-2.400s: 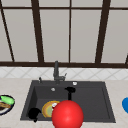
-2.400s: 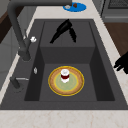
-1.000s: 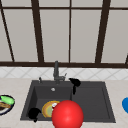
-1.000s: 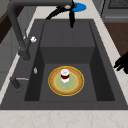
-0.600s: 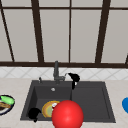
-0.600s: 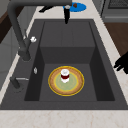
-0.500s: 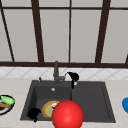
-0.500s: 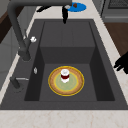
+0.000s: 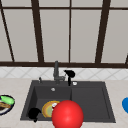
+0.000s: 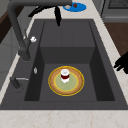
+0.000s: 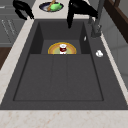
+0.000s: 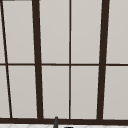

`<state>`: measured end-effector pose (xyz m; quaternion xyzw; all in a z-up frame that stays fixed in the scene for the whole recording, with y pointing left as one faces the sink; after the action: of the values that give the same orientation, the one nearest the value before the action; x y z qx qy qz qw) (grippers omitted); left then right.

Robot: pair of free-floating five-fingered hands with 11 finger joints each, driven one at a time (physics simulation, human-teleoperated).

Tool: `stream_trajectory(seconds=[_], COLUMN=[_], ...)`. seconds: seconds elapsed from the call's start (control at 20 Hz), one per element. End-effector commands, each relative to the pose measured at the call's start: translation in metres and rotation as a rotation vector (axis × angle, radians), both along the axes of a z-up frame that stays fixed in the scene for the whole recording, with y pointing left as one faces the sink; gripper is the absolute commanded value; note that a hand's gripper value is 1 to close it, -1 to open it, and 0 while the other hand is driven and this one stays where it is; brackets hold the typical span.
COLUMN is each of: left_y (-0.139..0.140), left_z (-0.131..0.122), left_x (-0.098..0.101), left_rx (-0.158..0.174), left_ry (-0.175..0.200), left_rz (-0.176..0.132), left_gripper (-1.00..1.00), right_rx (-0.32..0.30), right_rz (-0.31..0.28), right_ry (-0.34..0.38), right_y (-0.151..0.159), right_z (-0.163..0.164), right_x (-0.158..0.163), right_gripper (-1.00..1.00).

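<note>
My right hand (image 9: 69, 74) hovers at the back of the dark sink (image 9: 100, 100), just right of the faucet (image 9: 56, 72), with one long finger hanging straight down. In the left side view this hand (image 10: 47, 10) lies right under the faucet's spout (image 10: 40, 3); whether it touches the spout I cannot tell. It holds nothing. My left hand (image 9: 33, 113) stays idle over the sink's front left rim, fingers relaxed and empty. A yellow plate (image 10: 75, 86) with a small red and white cup (image 10: 65, 75) on it lies in the left basin.
A red ball (image 9: 67, 115) stands large in the foreground of the front view. A dish with green food (image 9: 5, 103) sits on the left counter and a blue plate (image 9: 125, 105) on the right counter. A window runs behind the sink.
My right hand has risen out of the sink and moved back toward the faucet's spout. The left hand, plate and cup have stayed put.
</note>
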<state>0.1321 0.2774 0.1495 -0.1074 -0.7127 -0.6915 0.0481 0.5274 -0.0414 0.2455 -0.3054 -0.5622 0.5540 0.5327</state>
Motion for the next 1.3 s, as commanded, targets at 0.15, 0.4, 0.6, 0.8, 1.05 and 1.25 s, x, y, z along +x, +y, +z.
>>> stream_trajectory(seconds=[0.15,0.4,0.6,0.8,1.05,1.25], left_y=[0.0,0.0,0.0,0.0,0.0,0.0], left_z=[0.0,0.0,0.0,0.0,0.0,0.0], left_x=[0.0,0.0,0.0,0.0,0.0,0.0], left_rx=[0.0,0.0,0.0,0.0,0.0,0.0], left_ry=[0.0,0.0,0.0,0.0,0.0,0.0], left_rz=[0.0,0.0,0.0,0.0,0.0,0.0], left_gripper=[0.0,0.0,0.0,0.0,0.0,0.0], right_rx=[-0.117,-0.092,-0.095,-0.121,-0.202,-0.231], right_rz=[0.008,0.022,0.031,0.051,0.023,0.017], right_ry=[0.133,0.18,0.234,0.292,0.285,0.326], right_y=[0.013,0.016,0.018,0.021,0.039,0.045], right_z=[-0.009,-0.014,-0.018,-0.025,-0.045,-0.061], right_x=[0.029,0.064,0.091,0.11,0.13,0.155], right_gripper=[-1.0,-1.0,-1.0,-1.0,-1.0,-1.0])
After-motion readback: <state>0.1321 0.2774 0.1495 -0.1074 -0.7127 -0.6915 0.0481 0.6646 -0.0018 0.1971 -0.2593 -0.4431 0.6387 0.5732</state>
